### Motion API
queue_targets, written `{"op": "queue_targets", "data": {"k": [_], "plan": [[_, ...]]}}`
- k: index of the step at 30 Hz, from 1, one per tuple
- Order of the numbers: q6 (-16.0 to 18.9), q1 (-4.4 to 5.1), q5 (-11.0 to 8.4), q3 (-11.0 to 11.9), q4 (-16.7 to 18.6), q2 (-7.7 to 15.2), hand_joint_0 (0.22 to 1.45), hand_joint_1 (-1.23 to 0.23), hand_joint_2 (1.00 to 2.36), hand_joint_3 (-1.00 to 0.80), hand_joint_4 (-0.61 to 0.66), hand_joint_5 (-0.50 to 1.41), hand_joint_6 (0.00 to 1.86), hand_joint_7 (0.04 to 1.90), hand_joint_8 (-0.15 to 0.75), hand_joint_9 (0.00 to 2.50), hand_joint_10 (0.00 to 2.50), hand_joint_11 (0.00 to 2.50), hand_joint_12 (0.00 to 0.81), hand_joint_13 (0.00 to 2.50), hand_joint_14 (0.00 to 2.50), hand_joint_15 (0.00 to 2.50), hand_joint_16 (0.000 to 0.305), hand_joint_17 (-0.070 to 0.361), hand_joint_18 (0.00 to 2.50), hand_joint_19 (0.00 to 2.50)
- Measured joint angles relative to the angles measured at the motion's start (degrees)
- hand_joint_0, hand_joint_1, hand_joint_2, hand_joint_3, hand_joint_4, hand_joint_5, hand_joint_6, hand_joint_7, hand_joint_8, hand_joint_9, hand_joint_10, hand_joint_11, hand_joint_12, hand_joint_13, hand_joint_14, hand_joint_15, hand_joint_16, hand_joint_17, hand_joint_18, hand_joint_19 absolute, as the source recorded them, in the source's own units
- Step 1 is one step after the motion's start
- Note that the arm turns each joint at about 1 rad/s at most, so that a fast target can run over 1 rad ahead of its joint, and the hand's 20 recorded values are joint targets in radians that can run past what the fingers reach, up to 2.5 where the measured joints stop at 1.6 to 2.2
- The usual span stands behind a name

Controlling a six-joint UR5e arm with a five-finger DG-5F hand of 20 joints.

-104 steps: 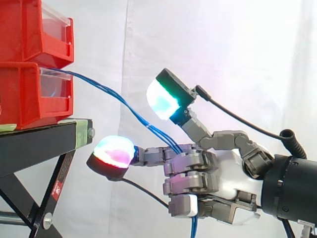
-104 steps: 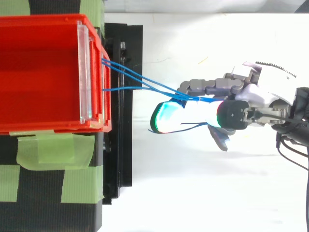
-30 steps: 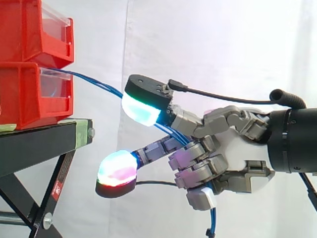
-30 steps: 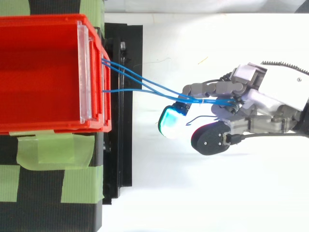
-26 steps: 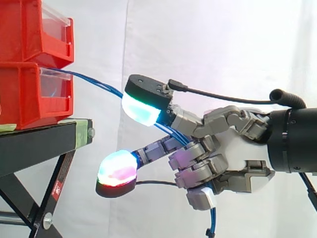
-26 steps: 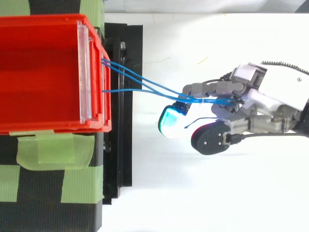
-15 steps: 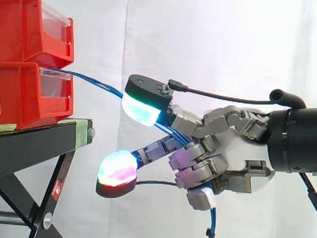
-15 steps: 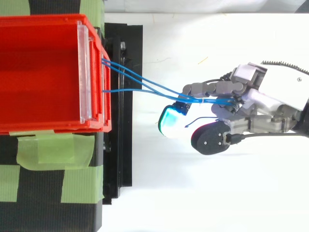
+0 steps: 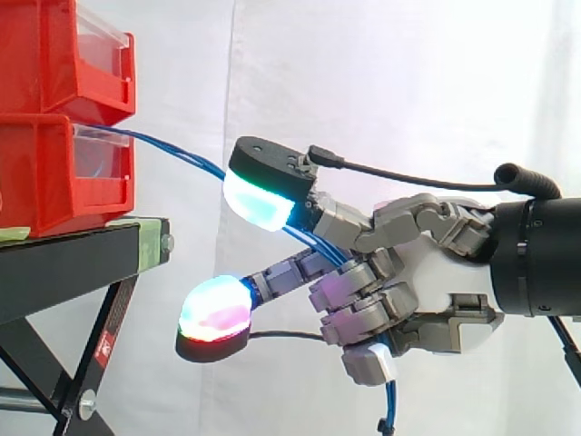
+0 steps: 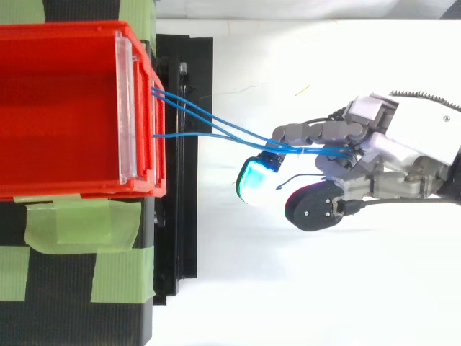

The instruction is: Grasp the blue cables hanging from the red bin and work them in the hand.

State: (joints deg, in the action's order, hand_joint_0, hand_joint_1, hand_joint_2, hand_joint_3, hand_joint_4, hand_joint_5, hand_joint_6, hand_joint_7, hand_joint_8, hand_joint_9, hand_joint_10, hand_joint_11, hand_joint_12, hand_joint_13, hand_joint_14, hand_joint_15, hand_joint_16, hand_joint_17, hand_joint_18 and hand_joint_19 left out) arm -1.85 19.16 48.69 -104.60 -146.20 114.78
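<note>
Blue cables [image 9: 186, 156] clamped in the hand [image 9: 427, 282], well out from the red bin [image 9: 45, 182].
Strands leave the front of the lower red bin, slope down away from it and run between the curled fingers [image 9: 359, 300] and the palm, which hold them; a loose tail hangs below the hand. Judgement: thin, light, limp, likely slick-jacketed, so they should slide and splay rather than resist. Best hold is where the strands bunch, away from the bin, leaving slack so the bin is not tugged off its black stand [image 9: 73, 263].

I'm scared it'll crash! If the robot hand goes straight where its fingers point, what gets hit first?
Probably the black stand, just under the lower red bin. The robot hand, shut on the blue cables, points left; nothing else lies between.
</note>
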Motion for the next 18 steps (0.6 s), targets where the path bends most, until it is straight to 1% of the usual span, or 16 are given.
{"op": "queue_targets", "data": {"k": [6,18], "plan": [[0.0,0.0,0.0,0.0,0.0,0.0,0.79,-0.58,1.0,-0.95,0.36,0.43,0.02,1.14,0.53,1.96,2.5,2.5,0.754,2.15,2.5,2.14,0.224,0.168,2.5,0.78],[0.0,0.0,0.0,0.0,0.0,0.0,0.79,-0.57,1.0,-0.95,0.35,0.43,0.02,1.14,0.532,1.96,2.5,2.5,0.752,2.14,2.5,2.12,0.221,0.165,2.49,0.79]]}}
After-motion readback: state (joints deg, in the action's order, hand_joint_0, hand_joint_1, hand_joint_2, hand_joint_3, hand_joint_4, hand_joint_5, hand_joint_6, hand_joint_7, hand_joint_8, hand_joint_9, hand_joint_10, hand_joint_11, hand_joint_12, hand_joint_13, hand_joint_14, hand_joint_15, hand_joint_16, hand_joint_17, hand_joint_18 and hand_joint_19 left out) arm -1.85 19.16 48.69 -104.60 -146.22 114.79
